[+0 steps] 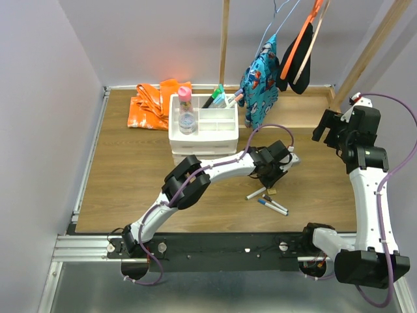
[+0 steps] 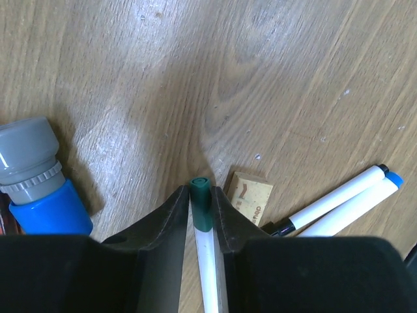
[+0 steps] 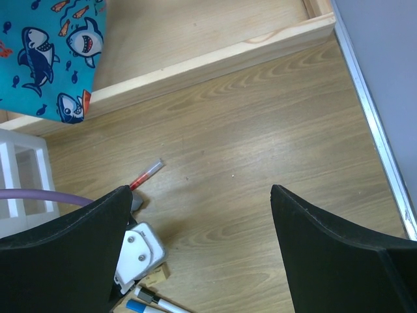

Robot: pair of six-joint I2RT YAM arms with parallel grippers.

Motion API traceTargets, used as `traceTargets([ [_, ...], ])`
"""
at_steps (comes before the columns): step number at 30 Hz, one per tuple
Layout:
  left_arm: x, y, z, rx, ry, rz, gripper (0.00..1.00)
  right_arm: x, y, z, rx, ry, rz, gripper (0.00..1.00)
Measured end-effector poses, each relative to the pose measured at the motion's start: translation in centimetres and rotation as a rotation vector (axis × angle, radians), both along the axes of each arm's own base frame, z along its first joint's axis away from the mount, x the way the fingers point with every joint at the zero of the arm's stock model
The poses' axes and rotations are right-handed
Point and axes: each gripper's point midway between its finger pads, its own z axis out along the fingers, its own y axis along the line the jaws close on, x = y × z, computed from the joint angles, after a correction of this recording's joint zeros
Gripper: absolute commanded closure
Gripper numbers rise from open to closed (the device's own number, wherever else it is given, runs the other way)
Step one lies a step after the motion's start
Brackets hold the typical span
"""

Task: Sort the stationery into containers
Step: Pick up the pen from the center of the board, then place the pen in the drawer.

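The green-capped marker (image 2: 207, 254) lies low against the tabletop (image 2: 260, 78), near and to the right of the white drawer unit (image 1: 202, 145). Its cap points away from the wrist camera. The left end effector (image 2: 202, 195) is clenched on it. One finger presses each side of the cap itself, with no gap showing. Whether the marker has left the wood I cannot tell.

The grip sits close to the cap end, so most of the barrel hangs behind the fingers and will probably try to swing. The best move is likely a slow, straight lift, with a pause to check that the marker stays level before any sideways travel.

The tan block (image 2: 251, 197) sits just beside the right-hand finger, close enough that a sideways drag could sweep it along. Two white markers (image 2: 345, 195) lie a little further right. A blue highlighter (image 2: 39, 189) with a grey cap stands to the left. Rising first clears all of these.

The carry then goes far and left to the unit's top tray, where other markers already stand in a far compartment. The shark-print cloth (image 1: 260, 78) hangs just right of the tray, so approaching from the near side seems safer.

The right end effector (image 3: 202, 222) is spread wide and grasps nothing, well to the right.
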Motion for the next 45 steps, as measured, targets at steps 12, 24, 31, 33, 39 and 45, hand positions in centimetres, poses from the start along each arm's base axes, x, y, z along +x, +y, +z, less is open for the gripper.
traceTargets([
  [12,-0.1,0.8,-0.1,0.011,-0.045,-0.037,0.84,-0.6,0.2,-0.2,0.002,-0.005,0.004,0.06],
  [24,-1.5,2.4,0.7,0.071,-0.047,-0.123,0.96,-1.0,0.2,-0.2,-0.006,-0.010,0.008,0.06],
  [31,-3.0,2.8,11.5,-0.045,-0.052,-0.220,0.98,0.0,-0.1,1.2,-0.034,-0.020,0.024,0.09],
  [33,-3.2,2.5,16.3,-0.143,-0.078,-0.242,0.98,0.3,-0.2,1.1,-0.039,-0.009,0.029,0.10],
  [39,-2.5,4.8,33.5,-0.502,-0.257,-0.256,0.98,1.6,0.0,1.0,-0.031,0.015,0.062,0.12],
  [45,2.2,10.1,40.7,-0.696,-0.460,-0.141,0.99,2.2,0.4,3.1,-0.026,-0.037,0.084,0.12],
])
